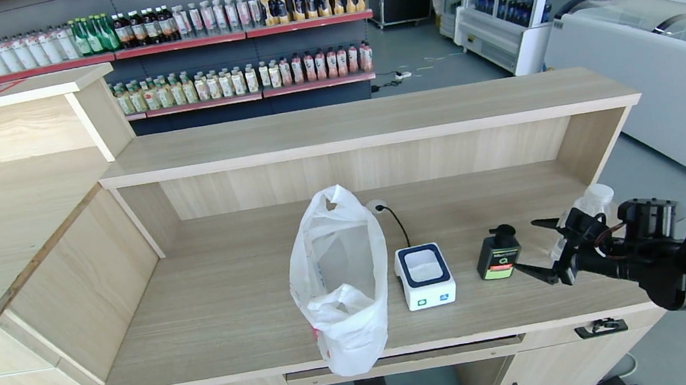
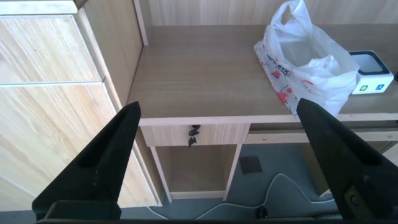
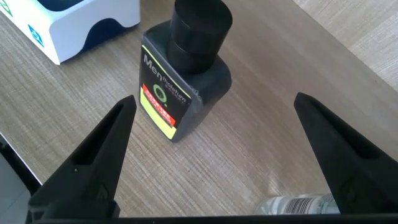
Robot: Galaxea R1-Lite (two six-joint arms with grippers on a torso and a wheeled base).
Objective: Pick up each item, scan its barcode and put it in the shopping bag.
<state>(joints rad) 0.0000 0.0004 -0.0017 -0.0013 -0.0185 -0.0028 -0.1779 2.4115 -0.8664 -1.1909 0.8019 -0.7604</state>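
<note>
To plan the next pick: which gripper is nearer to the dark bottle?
Right. The right gripper sits open just beside the dark bottle; the left gripper hangs off the counter's left front, beyond the shopping bag.

The worktop (image 1: 233,313) carries four things: one white plastic shopping bag (image 1: 341,279), one white barcode scanner (image 1: 424,274) with a single black cable (image 1: 396,222), and two bottles. One is a dark bottle (image 1: 498,255) with a black cap, the other a clear bottle (image 1: 595,197) with a white cap. There are two grippers, the right gripper (image 1: 527,246) and the left gripper (image 2: 217,109). Behind, two red-edged shelves (image 1: 242,33) hold bottles too many to count.
</note>
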